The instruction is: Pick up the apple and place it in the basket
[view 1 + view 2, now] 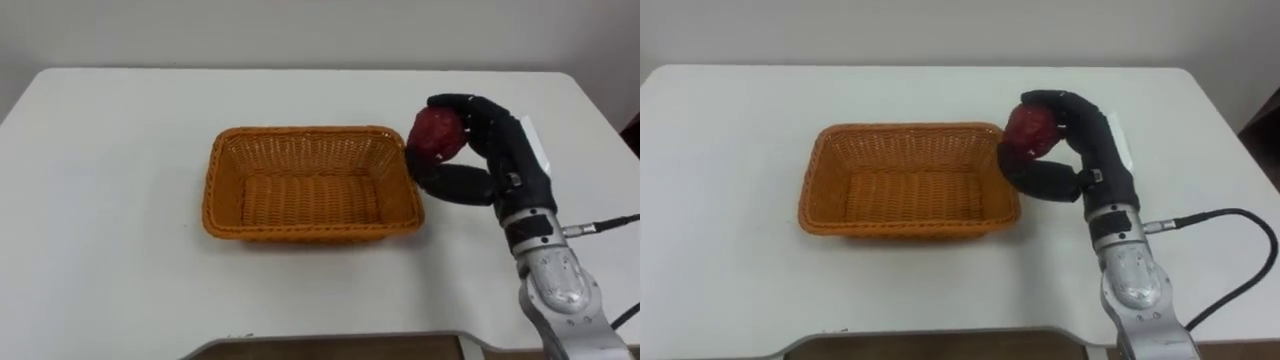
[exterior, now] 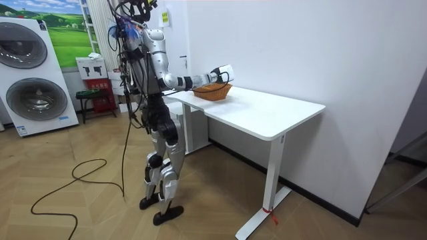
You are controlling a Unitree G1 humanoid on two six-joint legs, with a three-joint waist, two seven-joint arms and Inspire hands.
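Observation:
A dark red apple [image 1: 436,134] [image 1: 1030,130] is held in my right hand [image 1: 490,150] [image 1: 1085,150], whose black fingers curl over its top while the thumb closes beneath it. Hand and apple hover just past the right rim of an orange wicker basket [image 1: 310,183] [image 1: 905,180], which has nothing inside. The basket lies in the middle of the white table [image 1: 110,230]. In the room view I stand at the table's long side with my right hand [image 2: 217,73] stretched out by the basket [image 2: 213,91].
The table's right edge [image 1: 610,120] runs close to my right arm. A wall rises behind the far edge. In the room view, washing machines [image 2: 33,73] stand behind me on the wooden floor.

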